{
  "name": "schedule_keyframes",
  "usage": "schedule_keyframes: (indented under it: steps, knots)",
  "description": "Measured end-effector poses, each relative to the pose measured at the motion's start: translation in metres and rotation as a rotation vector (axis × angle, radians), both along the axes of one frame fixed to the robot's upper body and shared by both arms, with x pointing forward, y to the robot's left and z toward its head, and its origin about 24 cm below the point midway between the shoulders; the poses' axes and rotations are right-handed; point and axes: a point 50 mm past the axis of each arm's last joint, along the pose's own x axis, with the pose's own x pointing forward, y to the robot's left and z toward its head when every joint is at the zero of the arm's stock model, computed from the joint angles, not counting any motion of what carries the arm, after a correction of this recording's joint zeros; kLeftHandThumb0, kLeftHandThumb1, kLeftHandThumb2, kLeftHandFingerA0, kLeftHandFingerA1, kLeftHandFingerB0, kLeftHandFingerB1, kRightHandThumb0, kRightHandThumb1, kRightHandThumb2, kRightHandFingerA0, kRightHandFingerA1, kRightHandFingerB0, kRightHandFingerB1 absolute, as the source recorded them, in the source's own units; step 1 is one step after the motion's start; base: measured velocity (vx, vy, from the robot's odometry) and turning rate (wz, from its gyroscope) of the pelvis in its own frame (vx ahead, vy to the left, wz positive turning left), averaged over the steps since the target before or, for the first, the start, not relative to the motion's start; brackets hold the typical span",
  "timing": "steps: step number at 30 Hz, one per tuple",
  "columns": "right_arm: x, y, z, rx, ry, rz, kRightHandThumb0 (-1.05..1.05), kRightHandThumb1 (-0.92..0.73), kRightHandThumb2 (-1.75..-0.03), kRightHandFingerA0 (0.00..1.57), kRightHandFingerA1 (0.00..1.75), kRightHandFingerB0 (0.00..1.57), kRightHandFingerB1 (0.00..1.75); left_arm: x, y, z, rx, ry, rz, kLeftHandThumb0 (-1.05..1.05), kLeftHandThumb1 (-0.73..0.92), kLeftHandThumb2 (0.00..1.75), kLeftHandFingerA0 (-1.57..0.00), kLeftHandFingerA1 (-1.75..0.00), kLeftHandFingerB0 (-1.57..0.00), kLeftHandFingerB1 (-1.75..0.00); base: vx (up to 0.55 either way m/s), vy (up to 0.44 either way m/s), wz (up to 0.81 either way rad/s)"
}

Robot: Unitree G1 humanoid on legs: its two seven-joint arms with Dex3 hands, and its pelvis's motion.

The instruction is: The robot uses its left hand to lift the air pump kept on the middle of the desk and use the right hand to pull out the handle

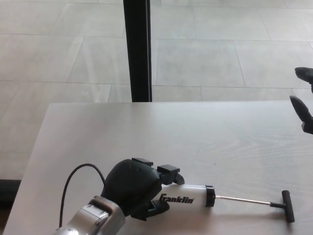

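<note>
The air pump (183, 199) is a white tube with black "Franklin" lettering and a black cap (210, 196), lying level near the desk's front edge. Its thin metal rod (243, 200) is drawn out to the right and ends in a black T-handle (287, 206). My left hand (134, 187) is shut on the tube's left end, with fingers curled over the top. I cannot tell whether the pump touches the desk (205, 137). At the picture's right edge my right hand (303, 100) shows only as spread fingertips, open and well above the handle.
A black upright post (137, 49) stands behind the desk's far edge, with grey tiled floor (220, 54) beyond it. A black cable (73, 183) loops up from my left wrist. The desk's left edge runs diagonally near my left arm.
</note>
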Motion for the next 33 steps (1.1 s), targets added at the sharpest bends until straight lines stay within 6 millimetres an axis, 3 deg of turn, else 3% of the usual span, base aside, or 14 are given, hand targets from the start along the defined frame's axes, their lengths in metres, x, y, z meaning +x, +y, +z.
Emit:
schedule_keyframes:
  steps: [8,9,12,13,14,15,19,20,21,22,23,30,32,33]
  knots:
    - [0.000,-0.001,0.000,0.018,-0.009,-0.016,-0.77,-0.79,-0.65,0.01,0.42,0.28,0.33,-0.001,-0.003,-0.004,0.061,0.069,-0.015,-0.45,0.74,0.62,-0.29,-0.55,-0.34,-0.38,0.00,0.000,0.00]
    - [0.000,-0.001,0.000,0.020,-0.010,-0.018,-0.77,-0.62,-0.99,0.02,0.39,0.19,0.47,-0.001,-0.003,-0.004,0.070,0.079,-0.016,-0.47,0.73,0.62,-0.30,-0.56,-0.36,-0.37,0.00,0.000,0.00]
    - [0.000,-0.001,0.000,0.023,-0.013,-0.024,-0.85,-0.66,-1.01,0.05,0.32,0.18,0.47,-0.001,-0.003,-0.004,0.090,0.099,-0.018,-0.49,0.74,0.62,-0.25,-0.54,-0.31,-0.36,0.00,0.000,0.00]
    - [0.000,-0.002,0.000,0.024,-0.014,-0.027,-0.85,-0.66,-1.01,0.05,0.32,0.18,0.47,0.000,-0.003,-0.003,0.098,0.107,-0.018,-0.49,0.74,0.62,-0.25,-0.54,-0.31,-0.36,0.00,0.000,0.00]
    - [0.000,-0.002,0.000,0.025,-0.015,-0.029,-0.85,-0.82,-0.66,0.00,0.35,0.17,0.33,0.000,-0.003,-0.003,0.102,0.112,-0.018,-0.60,0.72,0.62,-0.13,-0.54,-0.16,-0.33,0.00,0.000,0.00]
    - [0.000,-0.002,0.000,0.026,-0.017,-0.032,-0.92,-0.69,-1.08,0.00,0.21,0.13,0.32,0.000,-0.003,-0.003,0.110,0.121,-0.018,-0.89,0.59,0.98,0.00,-0.22,0.00,-0.07,0.00,0.000,0.00]
    - [0.000,-0.003,0.001,0.028,-0.018,-0.035,-0.96,-0.70,-1.10,0.00,0.16,0.06,0.18,0.001,0.000,-0.002,0.131,0.154,-0.013,-1.05,0.64,1.01,0.00,-0.13,0.00,0.00,0.00,0.000,0.00]
    - [0.000,-0.003,0.001,0.028,-0.018,-0.036,-0.95,-0.71,-1.09,0.00,0.16,0.11,0.15,0.002,0.002,0.000,0.130,0.163,-0.008,-0.88,0.73,0.69,0.00,0.00,0.00,0.00,0.00,0.000,0.00]
    - [-0.001,-0.004,0.001,0.029,-0.018,-0.036,-0.96,-0.70,-1.09,0.00,0.16,0.12,0.13,0.004,0.004,0.003,0.119,0.173,0.001,-0.93,0.77,0.63,0.00,0.00,0.00,0.00,0.00,0.000,0.00]
    - [-0.001,-0.004,0.001,0.029,-0.019,-0.037,-0.95,-0.72,-1.08,0.00,0.16,0.11,0.12,0.005,0.006,0.006,0.106,0.178,0.009,-0.92,0.63,0.87,0.00,0.00,0.00,0.00,0.00,0.000,0.00]
    - [-0.001,-0.004,0.001,0.029,-0.019,-0.037,-1.01,-0.74,-1.09,0.00,0.13,0.13,0.08,0.007,0.009,0.010,0.087,0.182,0.018,-0.89,0.76,0.69,0.00,0.00,0.00,0.00,0.00,0.000,0.00]
    - [-0.001,-0.006,0.000,0.029,-0.014,-0.043,-1.03,-0.74,-1.12,0.00,0.14,0.13,0.04,0.020,0.026,0.039,-0.033,0.172,0.074,-0.94,0.73,0.66,0.00,0.00,0.00,0.00,0.00,0.000,0.00]
    - [-0.001,-0.009,-0.001,0.030,-0.008,-0.052,-1.05,-0.76,-1.13,0.00,0.08,0.06,0.03,0.025,0.035,0.052,-0.077,0.157,0.100,-0.91,0.68,0.76,0.00,0.00,0.00,0.00,0.00,0.000,0.00]
    - [-0.001,-0.010,-0.001,0.030,-0.005,-0.057,-1.05,-0.78,-1.14,0.00,0.08,0.09,0.06,0.028,0.040,0.057,-0.094,0.149,0.113,-1.05,0.62,1.00,0.00,-0.14,0.00,0.00,0.00,0.000,0.00]
